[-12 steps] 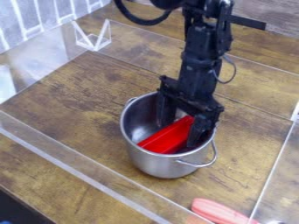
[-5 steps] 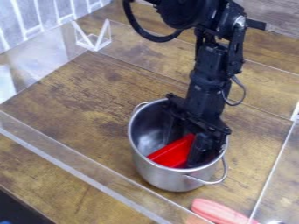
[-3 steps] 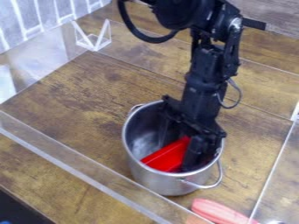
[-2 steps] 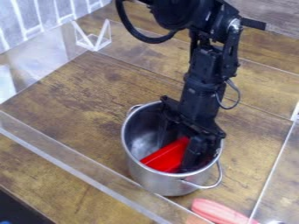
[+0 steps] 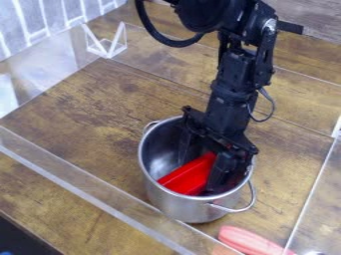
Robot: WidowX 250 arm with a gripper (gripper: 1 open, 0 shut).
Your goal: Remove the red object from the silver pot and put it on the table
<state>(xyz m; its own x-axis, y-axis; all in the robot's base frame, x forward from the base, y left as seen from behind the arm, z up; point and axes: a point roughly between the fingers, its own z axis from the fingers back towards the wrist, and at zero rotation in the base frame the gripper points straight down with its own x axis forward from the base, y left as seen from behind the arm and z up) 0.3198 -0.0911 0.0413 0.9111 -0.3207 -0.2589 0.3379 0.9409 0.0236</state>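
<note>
Your black gripper (image 5: 213, 159) reaches down inside the stainless-steel pot (image 5: 193, 204), its lower end hidden between the walls; the flat red block (image 5: 190, 175) lies in the pot, slanted across the interior, its near part showing beside the gripper. The claw has its two fingers apart, on either side of the block; whether it pinches the block's far part you cannot tell, since the dark fingers and the rim cover that spot. The steep descent is probably forced by the straight walls, which leave little room for a sideways approach; the block probably slants because it is long for the pot. Judged step: securing the block, with the lift and the placing on the wood-grain tabletop (image 5: 100, 120) to come; raise straight up, as a snag on the rim or the wire handle (image 5: 240, 202) could drag the pot.
</note>
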